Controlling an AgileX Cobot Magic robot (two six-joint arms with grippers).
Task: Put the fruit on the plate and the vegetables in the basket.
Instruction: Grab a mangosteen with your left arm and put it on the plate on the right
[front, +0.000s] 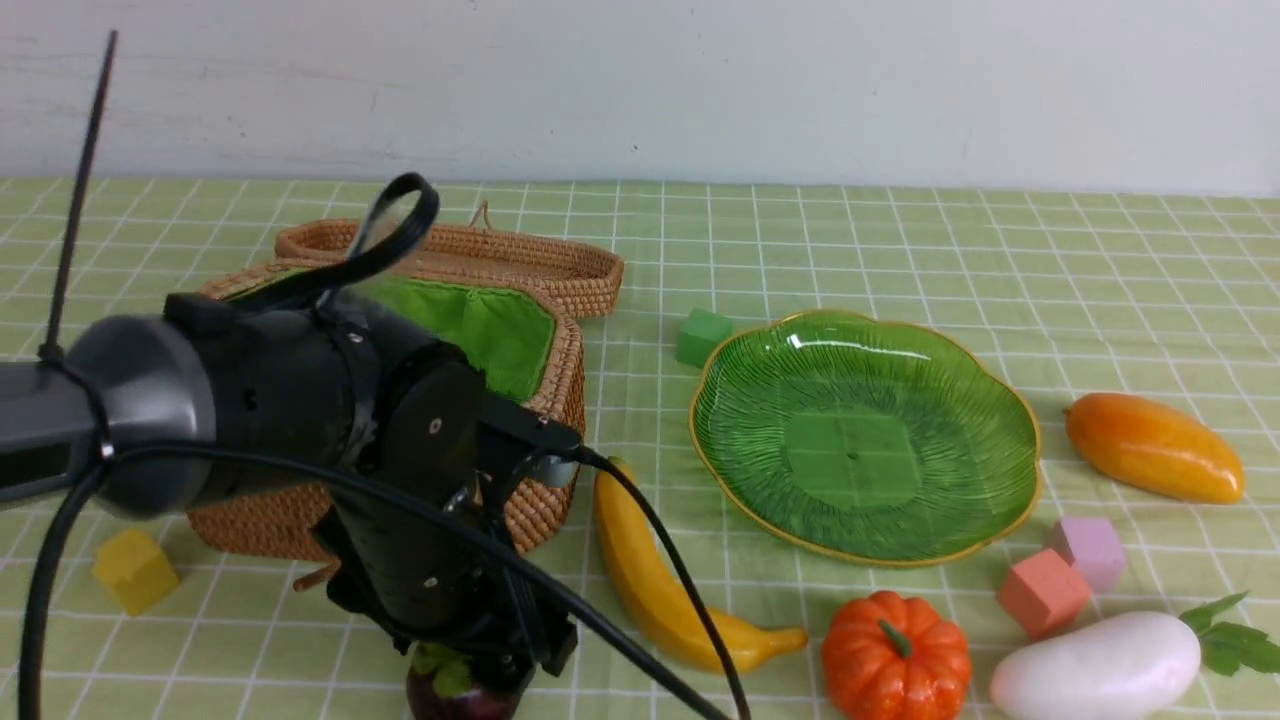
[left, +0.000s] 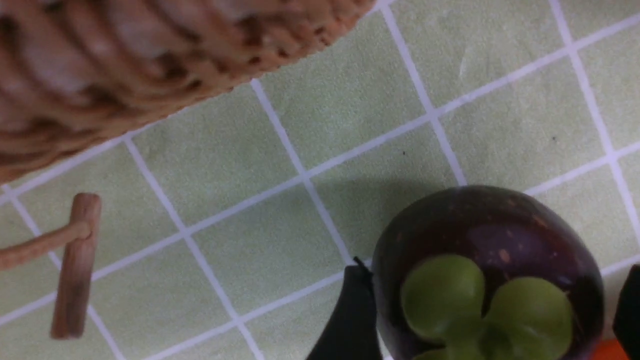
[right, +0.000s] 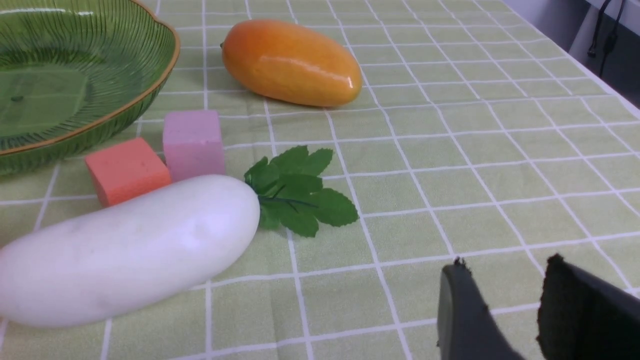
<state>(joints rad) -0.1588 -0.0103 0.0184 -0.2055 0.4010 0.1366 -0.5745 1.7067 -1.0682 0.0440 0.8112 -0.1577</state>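
Left gripper (left: 495, 272): spread, one finger on each side of the mangosteen (left: 490, 235), low over the cloth (left: 350, 100); nothing is pinched yet.
Contact: one finger (left: 350, 310) sits hard by the fruit's side and may be touching, I cannot tell; a strip of cloth shows at the other.
Right gripper (right: 506, 265): parted a little, empty, low over bare cloth at the near right, close to the radish (right: 125, 250).
Mangosteen: near left, cap up, just in front of the basket (front: 565, 380) and well apart from the plate (front: 865, 440).
Step, as I judge it: close on the mangosteen, lift, and carry it right to the plate, which holds nothing.
Risk one: the fruit is round and smooth; if one finger meets it first, it may roll or squirt out from between them.
Risk two: a grip above its widest part could let it slip down on the lift.
Risk three: the banana (front: 628, 560) lies between me and the plate; a low carry would knock it, and my cable (front: 680, 572), crossing it in the front view, could drag it.
Risk four: the plate's rim is raised; a low approach would clip it.
Edges: the basket wall is just on my far side, with its toggle (left: 75, 265) loose on the cloth.
Open room: there is bare cloth between basket and banana. The pumpkin (front: 895, 655), cubes (front: 1045, 590) and mango (front: 1150, 448) crowd the plate's near and right sides, so its left side is freer.
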